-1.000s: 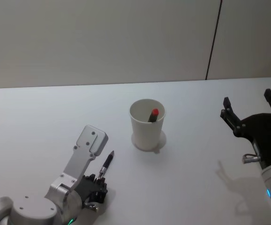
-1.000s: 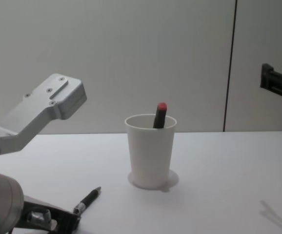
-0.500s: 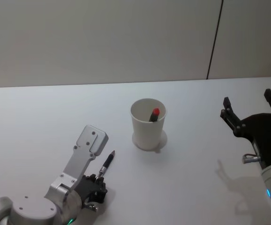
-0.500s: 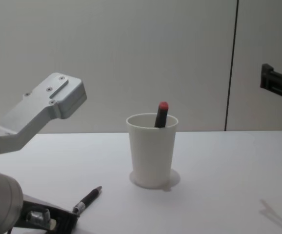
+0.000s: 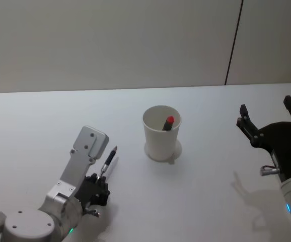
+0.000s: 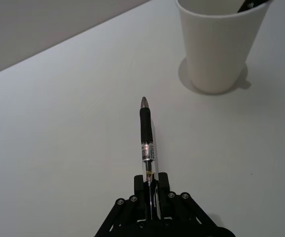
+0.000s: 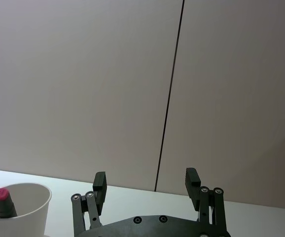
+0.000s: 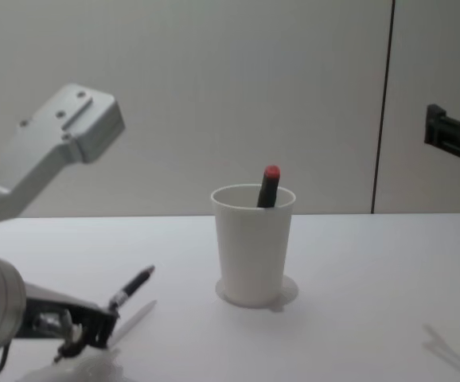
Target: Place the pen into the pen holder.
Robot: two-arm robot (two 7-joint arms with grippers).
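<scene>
The left tool (image 5: 98, 184) is pinching the rear end of the pen (image 5: 108, 159), holding it slanted up off the bench (image 5: 211, 201), tip toward the pen holder (image 5: 161, 138), which is holding a red-capped marker (image 5: 167, 122). The right tool (image 5: 270, 117) is hovering well to its right, fingers spread.

The left gripper (image 5: 99, 181), clamped on the pen (image 5: 108, 161), stands higher than one second ago, near the front edge of the desk (image 5: 201, 201). The pen is now clear of the desk, tip raised.
</scene>
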